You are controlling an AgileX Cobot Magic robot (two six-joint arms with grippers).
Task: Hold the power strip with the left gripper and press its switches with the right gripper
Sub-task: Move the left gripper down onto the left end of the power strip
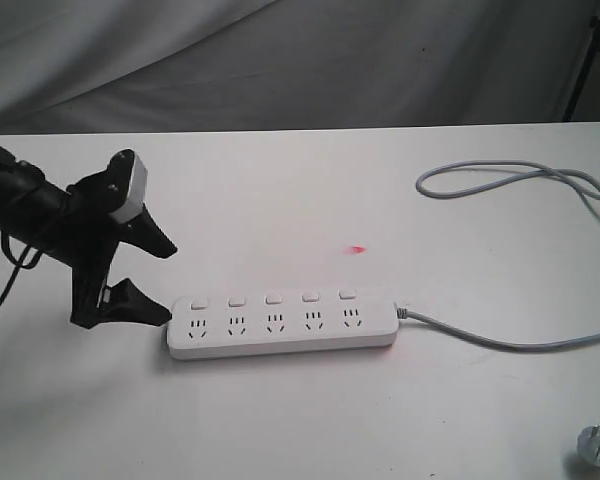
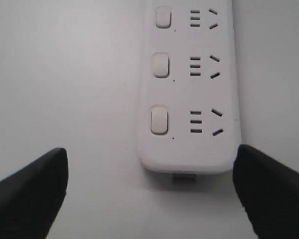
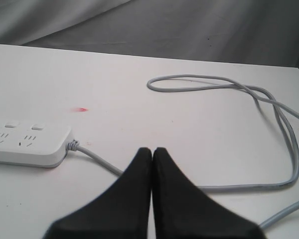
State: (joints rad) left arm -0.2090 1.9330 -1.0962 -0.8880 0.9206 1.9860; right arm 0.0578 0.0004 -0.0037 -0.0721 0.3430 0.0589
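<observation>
The white table carried the power strip, lying flat, its grey cord trailing right. The left gripper flanked the strip's left end, jaws spread wide. The right gripper hung near the cord, jaws pressed together. Five switches lined the strip's far edge

Light: bright, diffuse; white table close to washed out; grey backdrop dimmer. Shadows: soft, thin, beneath power strip. Focus: left fingers and right fingers blurred at close range. Exterior view slightly grainy.
</observation>
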